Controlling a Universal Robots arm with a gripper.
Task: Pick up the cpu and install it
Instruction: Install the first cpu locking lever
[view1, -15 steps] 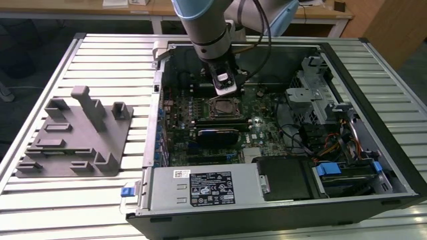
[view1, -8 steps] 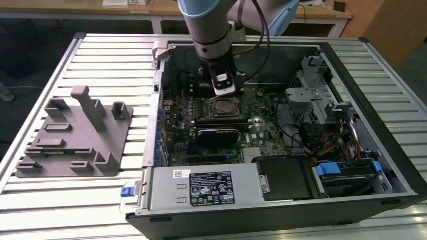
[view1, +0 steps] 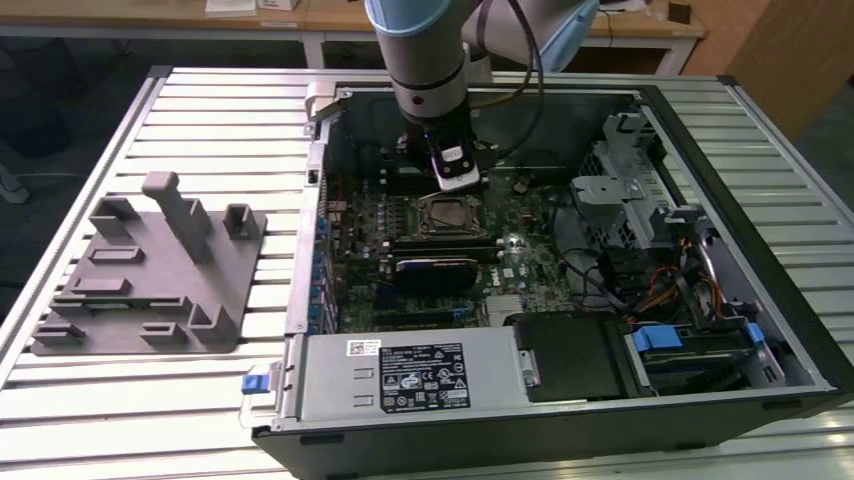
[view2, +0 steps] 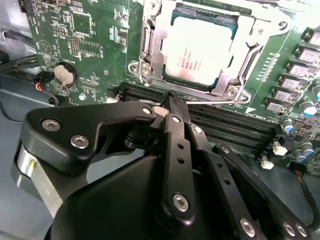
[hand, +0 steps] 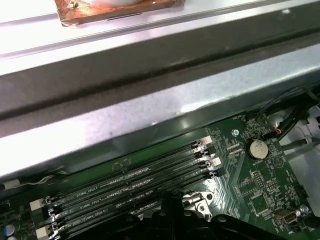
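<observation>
The cpu (view2: 200, 50), a pale silver square, lies seated in the motherboard socket with the metal socket frame (view2: 150, 60) around it. In the exterior view the cpu (view1: 445, 213) sits in the middle of the board, inside the open computer case. My gripper (view2: 172, 102) hangs just beside the socket, over the black memory slots (view2: 225, 125). Its black fingers meet at the tips and hold nothing. Seen from outside, the gripper (view1: 454, 182) hovers slightly behind the socket.
The grey plastic tray (view1: 147, 275) lies on the slatted table at the exterior view's left. Inside the case are a power supply (view1: 407, 375), drive cage (view1: 627, 190), cables (view1: 654, 290) and a coin battery (hand: 257, 148). The case wall (hand: 150, 100) runs close by the memory slots.
</observation>
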